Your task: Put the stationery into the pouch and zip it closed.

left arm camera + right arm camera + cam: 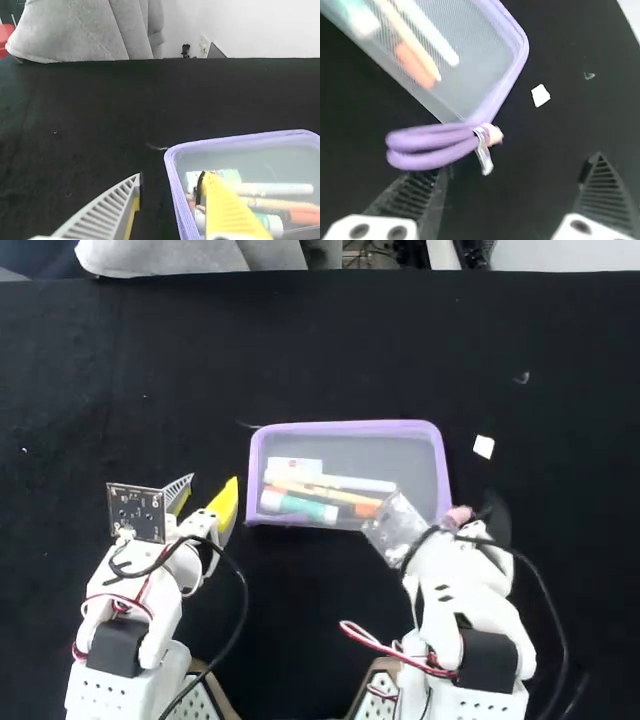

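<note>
Lower left, the left gripper (210, 485) holds its yellow and grey fingers apart just beside the purple-rimmed mesh pouch (345, 430). Lower right, the right gripper (520, 170) has its fingers spread either side of the zipper pull (487, 137). Pens and markers (320, 498) lie inside the pouch at centre frame, and the zip looks closed up to that corner, so zipping looks done. Beyond are the black table (300, 350), a white scrap (484, 447), grey cloth (85, 30) and a white wall (250, 25).

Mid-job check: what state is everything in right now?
Pouch: lying flat, zip apparently closed.
Stationery: inside the pouch.
Zip slider: at a pouch corner, ungripped.
Left end effector: open, empty.
Right end effector: open, straddling the slider.
</note>
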`<state>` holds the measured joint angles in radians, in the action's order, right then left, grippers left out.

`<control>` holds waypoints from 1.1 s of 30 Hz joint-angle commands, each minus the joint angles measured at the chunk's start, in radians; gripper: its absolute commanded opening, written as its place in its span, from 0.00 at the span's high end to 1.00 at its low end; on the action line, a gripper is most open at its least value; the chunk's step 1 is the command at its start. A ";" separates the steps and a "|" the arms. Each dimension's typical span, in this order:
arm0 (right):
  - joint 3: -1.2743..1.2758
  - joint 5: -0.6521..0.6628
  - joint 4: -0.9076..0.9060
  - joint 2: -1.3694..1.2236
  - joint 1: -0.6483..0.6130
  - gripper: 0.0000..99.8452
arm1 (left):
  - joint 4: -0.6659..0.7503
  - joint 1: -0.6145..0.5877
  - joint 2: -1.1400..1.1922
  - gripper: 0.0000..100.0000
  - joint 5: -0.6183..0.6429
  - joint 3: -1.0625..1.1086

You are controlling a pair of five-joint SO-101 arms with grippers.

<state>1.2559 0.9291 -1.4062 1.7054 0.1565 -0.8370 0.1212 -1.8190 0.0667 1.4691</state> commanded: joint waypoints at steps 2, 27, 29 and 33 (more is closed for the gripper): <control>-0.082 0.207 -0.064 -0.004 0.028 0.60 | 0.018 0.010 -0.005 0.80 0.003 -0.002; -0.240 -0.379 0.321 -0.010 0.222 0.68 | 0.031 0.053 -0.005 0.80 0.012 -0.147; -0.209 -0.491 0.353 -0.010 0.222 0.72 | 0.031 0.053 -0.005 0.81 0.012 -0.183; -0.162 -0.654 0.407 -0.010 0.221 0.78 | 0.029 0.044 -0.005 0.95 0.012 -0.254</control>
<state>1.0902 0.3874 -1.0457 1.7070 0.3698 -0.8170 0.1672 -1.8190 0.0667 1.3126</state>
